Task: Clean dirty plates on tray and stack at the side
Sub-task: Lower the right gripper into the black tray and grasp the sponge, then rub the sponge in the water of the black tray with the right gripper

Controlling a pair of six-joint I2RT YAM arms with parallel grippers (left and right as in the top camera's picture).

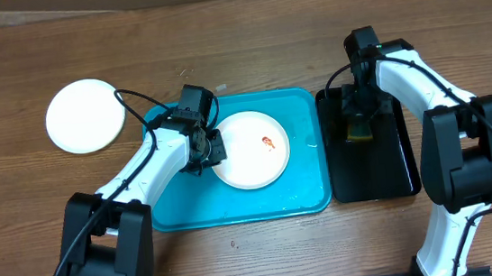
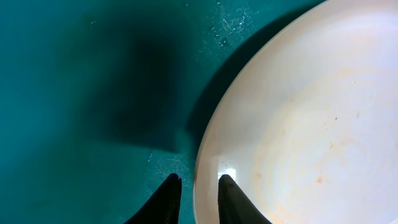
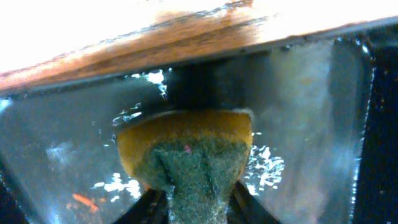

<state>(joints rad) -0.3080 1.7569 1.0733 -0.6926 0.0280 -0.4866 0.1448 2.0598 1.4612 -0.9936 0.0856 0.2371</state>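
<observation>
One plate (image 1: 247,163) rim in left gripper (image 2: 198,182); sponge (image 3: 186,142) in right gripper (image 3: 198,198).

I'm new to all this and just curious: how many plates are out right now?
2. One white plate lies on the table, left of the turquoise tray; a second plate, smeared red, sits inside that tray. Another could be hidden beneath either.

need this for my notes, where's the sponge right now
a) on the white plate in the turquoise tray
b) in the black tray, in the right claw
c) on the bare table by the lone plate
b: the sponge sits in the wet black tray, pinched in the right claw, while the white plate on the turquoise tray carries only a red smear.
</observation>
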